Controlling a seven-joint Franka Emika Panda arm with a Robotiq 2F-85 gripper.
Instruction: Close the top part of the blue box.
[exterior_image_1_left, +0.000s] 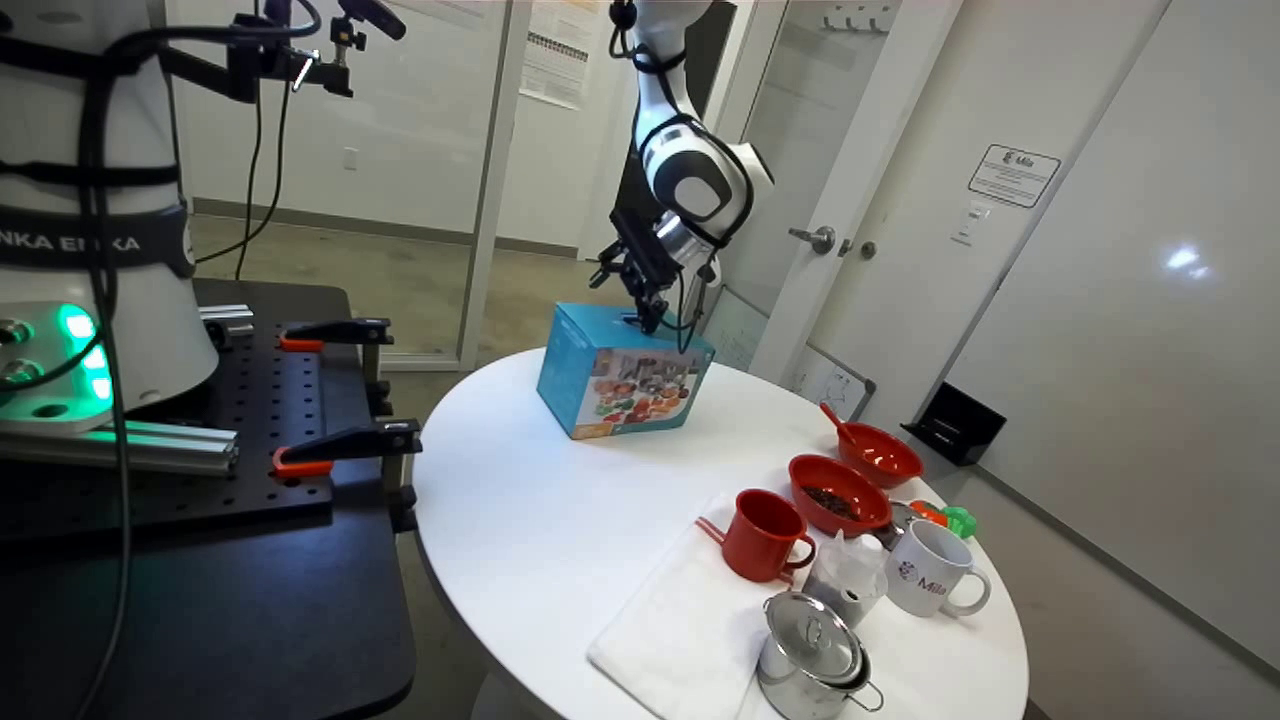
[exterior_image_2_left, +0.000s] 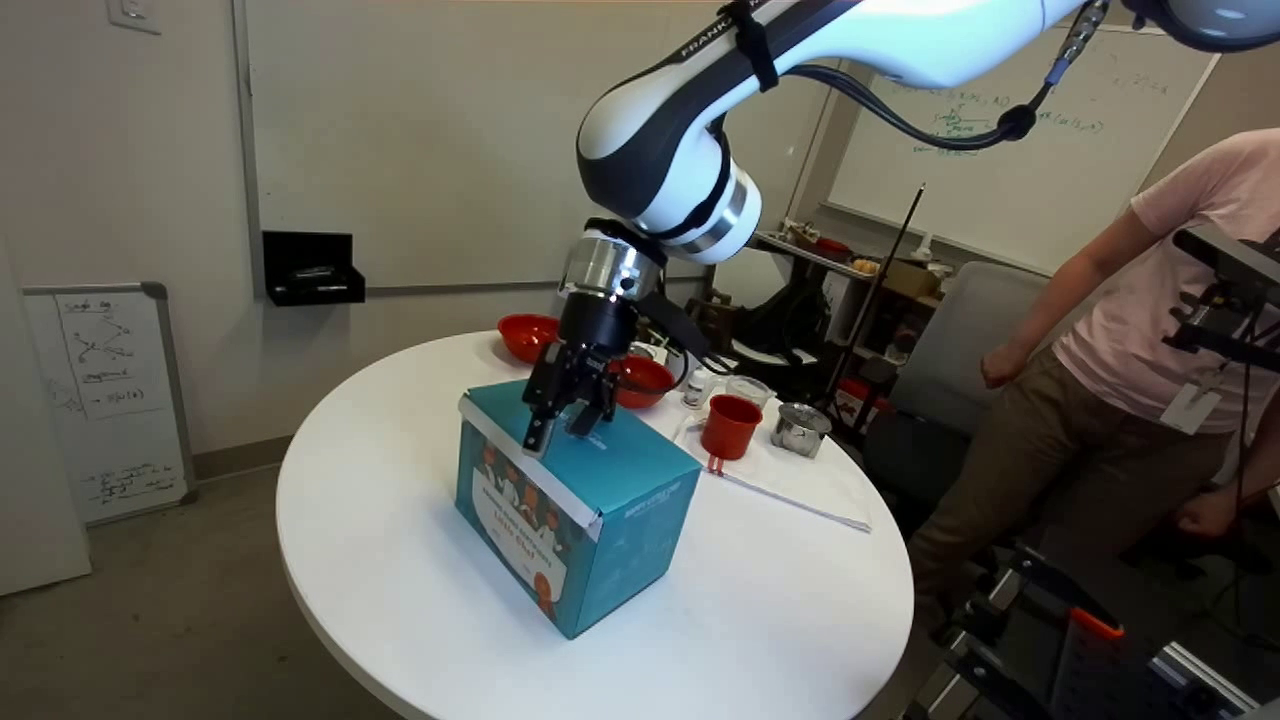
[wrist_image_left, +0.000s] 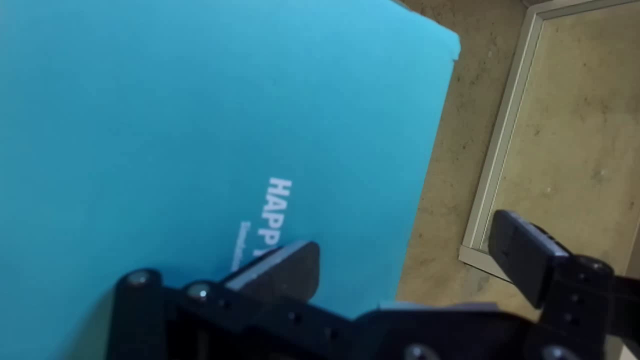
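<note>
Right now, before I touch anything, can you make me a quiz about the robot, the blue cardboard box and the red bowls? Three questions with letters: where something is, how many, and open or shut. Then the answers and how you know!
1. Where is the black robot hand?
A. Beside the white ceramic mug
B. At the top of the light-blue cardboard box
C. On the floor

2. How many round red bowls show on the round white table?
A. One
B. Four
C. Two

3. How are the hand's fingers?
A. Spread apart
B. Pinched together
C. Wrapped round the mug

Answers:
1 B, because both exterior views show the hand there.
2 C, because both exterior views show two.
3 A, because the wrist view shows a wide gap between the fingers.
</note>
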